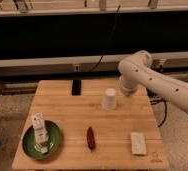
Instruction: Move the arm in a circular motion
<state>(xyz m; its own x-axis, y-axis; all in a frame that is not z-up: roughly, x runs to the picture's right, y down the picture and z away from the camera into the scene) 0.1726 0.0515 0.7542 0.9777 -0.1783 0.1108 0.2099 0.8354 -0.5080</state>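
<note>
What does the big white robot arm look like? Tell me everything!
The arm is glossy white and looks like smooth plastic. It is made of thick rounded tubes with small dark dots. It reaches in from the right, rises to a bulbous elbow over the far side of the wooden table, then bends downward. Its gripper end hangs well above the table, just right of the cup. It touches nothing.
</note>
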